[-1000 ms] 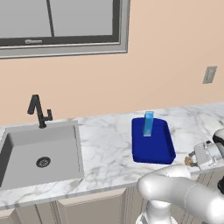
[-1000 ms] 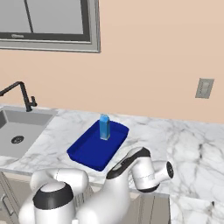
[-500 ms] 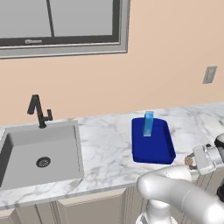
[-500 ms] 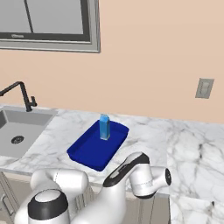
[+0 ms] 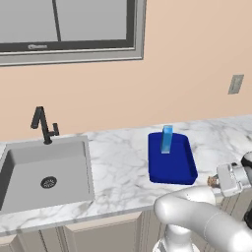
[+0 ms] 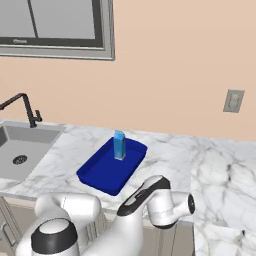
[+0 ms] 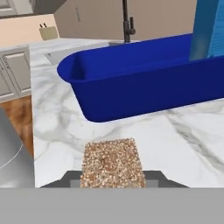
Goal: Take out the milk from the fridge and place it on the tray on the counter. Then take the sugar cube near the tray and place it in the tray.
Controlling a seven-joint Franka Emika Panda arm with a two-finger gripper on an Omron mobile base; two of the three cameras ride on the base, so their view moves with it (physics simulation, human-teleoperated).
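The blue tray (image 5: 172, 160) sits on the marble tabletop (image 5: 120, 162) a little right of centre in the left base view, with the small blue milk carton (image 5: 167, 139) standing upright inside it at its far end. In the right base view the same tray (image 6: 111, 167) lies at centre frame, the carton (image 6: 119, 145) upright near its upper right corner.

The gripper (image 5: 212, 181) shows at the right edge of the left base view, low over the tabletop just beside the tray's near right corner, and a small tan speck, the sugar cube (image 5: 211, 181), sits at its tip. From the hand view the cube (image 7: 113, 162) fills the lower middle of the frame, a grainy brown block pressed between the two dark finger tips (image 7: 70, 178); the gripper (image 7: 113, 177) is closed down on it. Whether the cube is lifted or touching the marble I cannot tell.

Beyond the cube in that view the tray's blue wall (image 7: 144, 87) runs across the middle of the frame, near but apart from the cube, and the carton (image 7: 209, 28) rises at the upper right.

A grey sink (image 5: 47, 172) lies at the lower left of the left base view with a black tap (image 5: 43, 124) behind it, well apart from the tray. A window (image 5: 69, 27) spans the upper left, and a wall socket (image 5: 236, 83) is at the right.
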